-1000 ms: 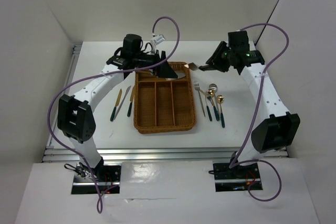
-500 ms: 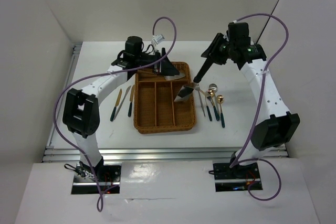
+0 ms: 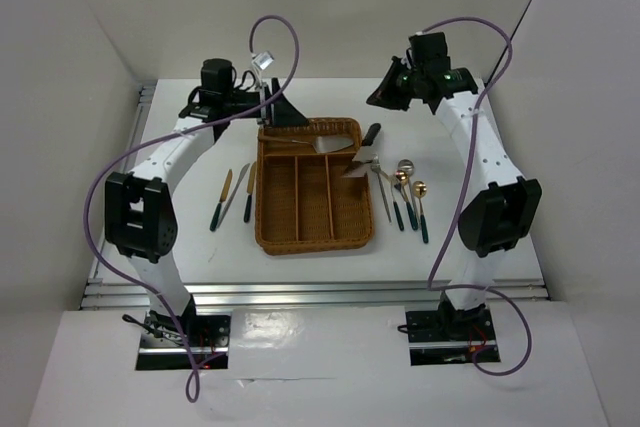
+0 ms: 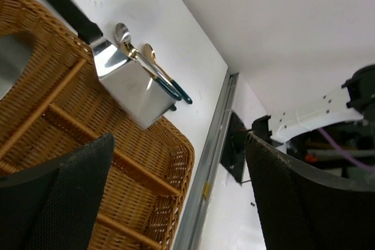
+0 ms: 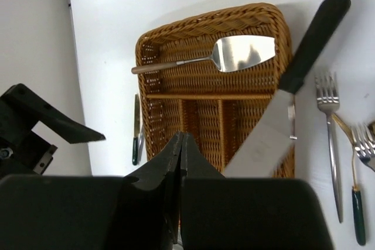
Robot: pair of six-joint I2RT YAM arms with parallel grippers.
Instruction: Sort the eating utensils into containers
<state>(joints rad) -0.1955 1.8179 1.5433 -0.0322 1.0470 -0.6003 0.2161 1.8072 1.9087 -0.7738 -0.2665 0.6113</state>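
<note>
left end effector (image 4: 179, 139) is spread wide open and empty, right end effector (image 5: 181, 140) is pinched closed on nothing, both up near the far edge of the worktop (image 3: 300, 267). silver server (image 3: 335, 142) lies in the wicker tray (image 3: 262, 202)'s crosswise slot, a black-handled spatula (image 3: 362, 155) sits tilted across the tray's right rim, forks and spoons (image 3: 402, 192) lie toward the right edge, knives (image 3: 232, 195) toward the left.

My pads (image 4: 293, 203) look matt, finely textured black; the tray (image 5: 205, 19) is rough woven wicker, the server (image 5: 245, 52) glossy metal.
</note>
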